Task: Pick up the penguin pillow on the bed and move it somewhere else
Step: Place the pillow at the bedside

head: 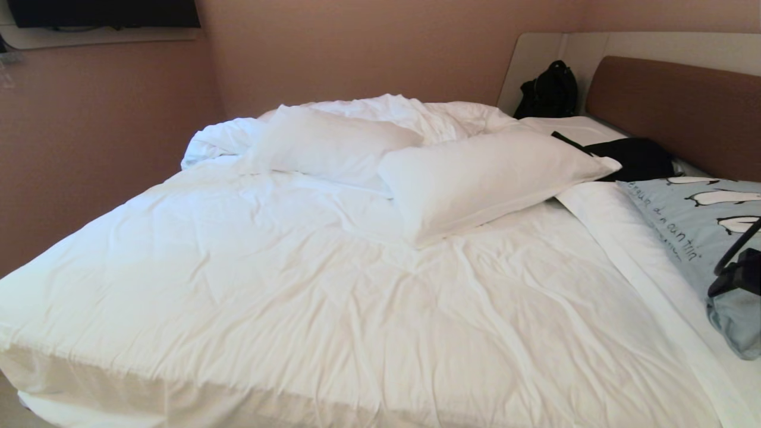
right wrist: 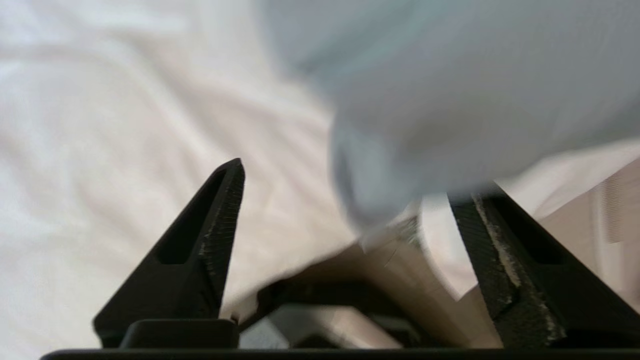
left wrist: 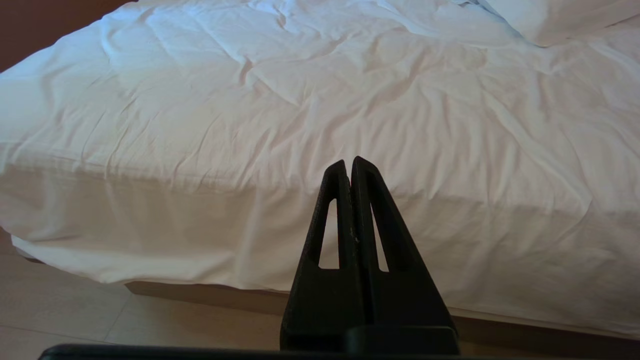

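Observation:
The pale blue-grey penguin pillow (head: 689,229) lies at the right side of the bed (head: 267,273), near the brown headboard (head: 684,107). Black-and-white penguins and dark lettering show on its top. My right gripper (head: 734,276) sits at the pillow's near corner, at the picture's right edge. In the right wrist view it (right wrist: 357,180) is open, jaws wide apart, and the pillow's (right wrist: 450,90) rounded corner lies just past the tips, close to one finger. My left gripper (left wrist: 348,162) is shut and empty, parked low in front of the bed's edge.
Two plain white pillows (head: 333,142) (head: 481,178) rest mid-bed in front of a bunched duvet (head: 404,110). A black garment (head: 639,157) lies by the headboard and a black backpack (head: 550,89) stands in the corner. Beige floor (left wrist: 100,310) runs under the bed's edge.

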Motion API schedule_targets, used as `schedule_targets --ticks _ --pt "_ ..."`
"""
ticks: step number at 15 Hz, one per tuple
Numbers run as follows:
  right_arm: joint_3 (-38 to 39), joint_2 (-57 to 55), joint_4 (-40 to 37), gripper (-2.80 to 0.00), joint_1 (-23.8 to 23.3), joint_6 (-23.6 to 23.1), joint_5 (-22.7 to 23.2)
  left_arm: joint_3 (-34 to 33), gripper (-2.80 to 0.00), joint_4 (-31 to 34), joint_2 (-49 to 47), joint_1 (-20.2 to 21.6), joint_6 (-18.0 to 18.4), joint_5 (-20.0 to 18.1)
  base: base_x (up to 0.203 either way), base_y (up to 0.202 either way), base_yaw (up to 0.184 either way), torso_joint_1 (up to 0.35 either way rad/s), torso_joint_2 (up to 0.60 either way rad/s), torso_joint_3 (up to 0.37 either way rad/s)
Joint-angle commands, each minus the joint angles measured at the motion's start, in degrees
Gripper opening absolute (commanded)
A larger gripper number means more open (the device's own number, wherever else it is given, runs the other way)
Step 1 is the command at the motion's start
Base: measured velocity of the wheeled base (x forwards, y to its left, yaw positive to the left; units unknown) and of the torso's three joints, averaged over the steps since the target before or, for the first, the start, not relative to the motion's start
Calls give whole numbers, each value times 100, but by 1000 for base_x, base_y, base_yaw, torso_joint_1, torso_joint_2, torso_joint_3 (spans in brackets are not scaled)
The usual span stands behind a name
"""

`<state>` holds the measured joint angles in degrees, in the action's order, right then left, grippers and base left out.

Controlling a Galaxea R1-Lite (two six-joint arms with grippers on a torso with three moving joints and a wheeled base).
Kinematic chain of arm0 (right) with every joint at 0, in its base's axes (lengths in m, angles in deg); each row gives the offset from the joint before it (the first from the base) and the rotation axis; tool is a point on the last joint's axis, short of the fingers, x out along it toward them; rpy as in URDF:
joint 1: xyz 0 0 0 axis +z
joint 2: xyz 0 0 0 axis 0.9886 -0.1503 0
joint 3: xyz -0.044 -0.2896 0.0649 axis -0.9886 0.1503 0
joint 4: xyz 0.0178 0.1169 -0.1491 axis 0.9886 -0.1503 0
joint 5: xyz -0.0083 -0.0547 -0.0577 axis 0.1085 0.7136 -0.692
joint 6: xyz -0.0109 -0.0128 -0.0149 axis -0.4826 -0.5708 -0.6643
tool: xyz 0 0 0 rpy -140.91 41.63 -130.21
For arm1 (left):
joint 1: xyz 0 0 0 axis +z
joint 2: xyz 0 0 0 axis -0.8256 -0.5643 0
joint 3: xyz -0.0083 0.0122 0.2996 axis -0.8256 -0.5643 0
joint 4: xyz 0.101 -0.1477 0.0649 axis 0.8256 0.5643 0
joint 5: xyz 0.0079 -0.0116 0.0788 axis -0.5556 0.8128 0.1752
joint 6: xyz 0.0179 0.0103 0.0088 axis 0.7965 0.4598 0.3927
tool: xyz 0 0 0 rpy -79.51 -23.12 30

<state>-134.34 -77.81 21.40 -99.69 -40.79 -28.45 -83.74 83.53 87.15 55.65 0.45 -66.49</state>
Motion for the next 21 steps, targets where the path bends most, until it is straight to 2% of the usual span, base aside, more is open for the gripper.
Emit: schedule_targets --ticks 1,4,5,6,8,9,11,12,14,16,18,19,21 --pt "25 707 -626 0 351 14 675 0 -280 -1 2 0 -4 0 0 0 0 0 0 0" --pt "-249 1186 -553 0 595 -63 1097 0 -280 -1 2 0 -3 -1 0 0 0 0 0 0" --pt "-454 1158 -521 -50 600 -98 1115 0 -280 -1 2 0 -4 -1 0 0 0 0 0 0" --pt "-711 1033 -510 -280 582 -111 1098 0 -280 -1 2 0 -4 -8 0 0 0 0 0 0" --pt "-1259 682 -506 -280 258 -194 1029 0 -280 -1 2 0 -4 -3 0 0 0 0 0 0" --pt "-1438 510 -516 -280 42 -419 995 0 -280 -1 2 0 -4 -6 0 0 0 0 0 0" --pt "-1646 223 -519 -280 -454 -1179 810 0 -280 -1 2 0 -4 0 0 0 0 0 0 0" --pt "-1749 71 -508 -280 -661 -1422 623 0 -280 -1 2 0 -4 -9 0 0 0 0 0 0" --pt "-2002 -208 -501 -280 -1139 -1813 531 0 -280 -1 2 0 -4 0 0 0 0 0 0 0" --pt "-2098 -392 -481 -280 -1589 -2355 754 0 -280 -1 2 0 -4 -7 0 0 0 0 0 0" --pt "-2048 -441 -114 -280 -1974 -2810 1451 0 -280 -1 2 0 -4 0 0 0 0 0 0 0" --pt "-1968 -463 35 0 -2106 -2987 1628 0 -280 -1 2 0 -4 0 0 0 0 0 0 0" --pt "-1879 -506 118 0 -2287 -3282 1666 0 -280 -1 2 0 -4 0 0 0 0 0 0 0"
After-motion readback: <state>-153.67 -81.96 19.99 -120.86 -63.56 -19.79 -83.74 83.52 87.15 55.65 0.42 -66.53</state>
